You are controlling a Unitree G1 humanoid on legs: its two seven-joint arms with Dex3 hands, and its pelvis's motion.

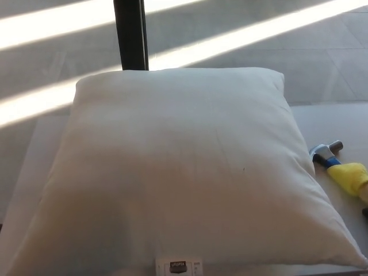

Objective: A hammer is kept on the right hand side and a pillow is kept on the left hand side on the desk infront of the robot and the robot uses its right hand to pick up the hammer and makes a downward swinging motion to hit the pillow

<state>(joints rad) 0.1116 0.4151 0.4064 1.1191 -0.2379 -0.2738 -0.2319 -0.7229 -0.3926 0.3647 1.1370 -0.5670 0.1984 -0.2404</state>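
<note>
A large white pillow [178,172] fills most of the head view, lying flat on the desk [339,123] with a small label at its near edge. The hammer [339,167] lies on the desk just right of the pillow. Its metal head points up-left, its neck is blue, and its yellow grip runs off towards the right edge of the picture. A dark sliver of my right hand [365,213] shows at the right edge, just below the grip, too little to read. My left hand does not show.
A black post [131,34] stands behind the pillow on the grey floor, which is crossed by bright bands of sunlight. A bare strip of desk lies to the right of the pillow around the hammer.
</note>
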